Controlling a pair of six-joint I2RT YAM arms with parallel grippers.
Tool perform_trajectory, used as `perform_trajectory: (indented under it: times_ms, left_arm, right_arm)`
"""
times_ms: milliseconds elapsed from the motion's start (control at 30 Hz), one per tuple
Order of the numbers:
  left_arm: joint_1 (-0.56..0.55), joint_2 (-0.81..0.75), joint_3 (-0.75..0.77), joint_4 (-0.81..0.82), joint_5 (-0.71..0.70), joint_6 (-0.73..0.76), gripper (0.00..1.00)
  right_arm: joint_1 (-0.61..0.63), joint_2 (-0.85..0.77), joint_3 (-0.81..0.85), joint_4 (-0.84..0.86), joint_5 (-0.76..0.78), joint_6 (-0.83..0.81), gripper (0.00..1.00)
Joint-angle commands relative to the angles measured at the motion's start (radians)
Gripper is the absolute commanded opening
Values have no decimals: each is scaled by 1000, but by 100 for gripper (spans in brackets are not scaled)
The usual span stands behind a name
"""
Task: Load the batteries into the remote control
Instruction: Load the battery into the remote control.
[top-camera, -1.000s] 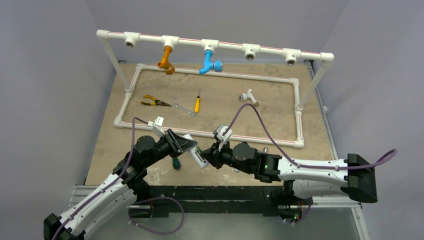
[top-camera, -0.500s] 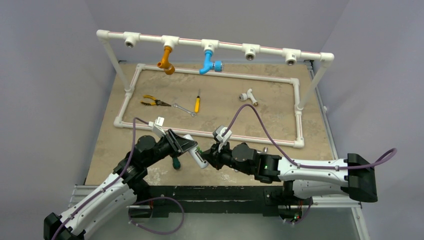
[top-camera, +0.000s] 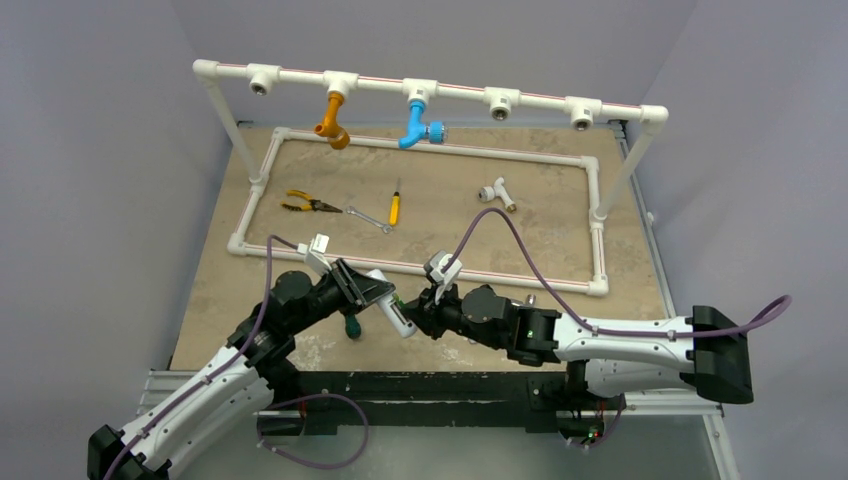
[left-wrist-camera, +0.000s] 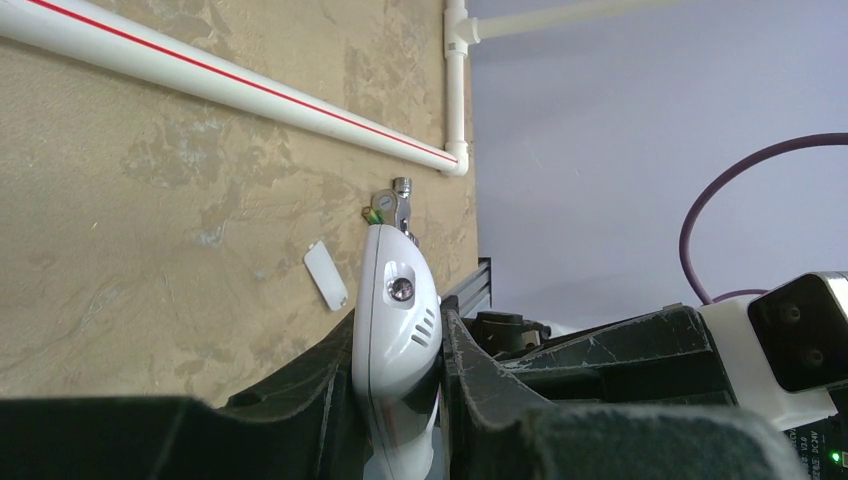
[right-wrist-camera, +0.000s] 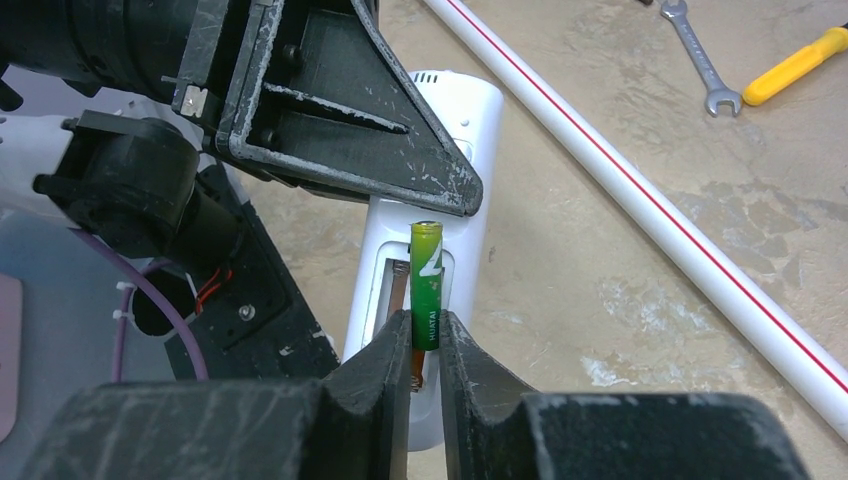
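Observation:
My left gripper is shut on the white remote control and holds it above the table's near edge. Its plain back faces the right wrist camera, with the battery recess open. My right gripper is shut on a slim green battery, which stands upright right over that recess. From above, the two grippers meet at the remote control. A small green and silver piece lies on the table beyond the remote's tip; I cannot tell what it is.
The small white cover plate lies flat on the table. A dark-green-handled screwdriver stands under the left gripper. Inside the white pipe frame lie pliers, a wrench, a yellow screwdriver and a tee fitting.
The right arm has crept slightly left toward the remote. The left arm and the remote have held still.

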Motion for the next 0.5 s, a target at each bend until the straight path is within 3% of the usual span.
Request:
perform_trajectory:
  times_ms: [0, 467]
  left_arm:
    - [6, -8, -5, 92, 25, -26, 0]
    - [4, -13, -8, 92, 26, -27, 0]
  right_arm:
    - [6, 9, 43, 1, 2, 5, 13]
    - [8, 15, 53, -22, -3, -8, 21]
